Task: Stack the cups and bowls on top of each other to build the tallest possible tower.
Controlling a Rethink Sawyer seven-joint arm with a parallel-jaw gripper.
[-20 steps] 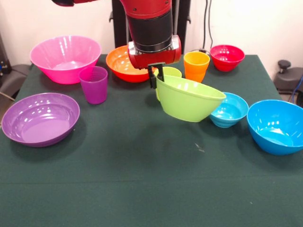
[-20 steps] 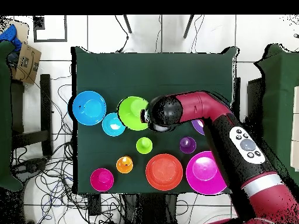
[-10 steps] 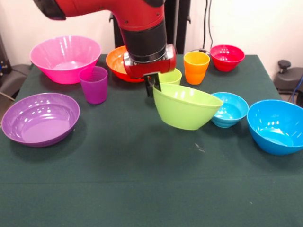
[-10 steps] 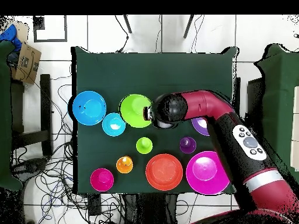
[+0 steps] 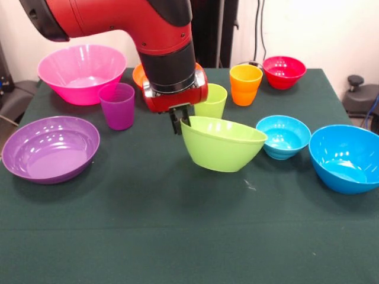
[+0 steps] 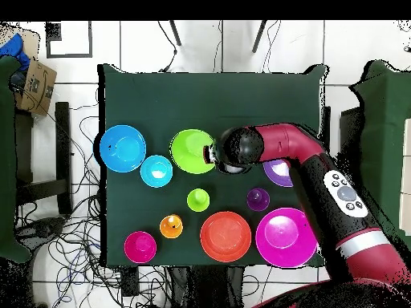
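From the front, the gripper (image 5: pixel 178 120) pinches the rim of the lime green bowl (image 5: pixel 222 144), which hangs tilted just above the table (image 5: pixel 177 236). The lime green cup (image 5: pixel 211 100) stands right behind that bowl; the small light blue bowl (image 5: pixel 283 136) sits just beside it.

From overhead, the lime green bowl (image 6: pixel 191 151) lies between the small light blue bowl (image 6: pixel 156 171) and the arm (image 6: pixel 277 152), the lime green cup (image 6: pixel 198 200) nearby.

No readable text or labels
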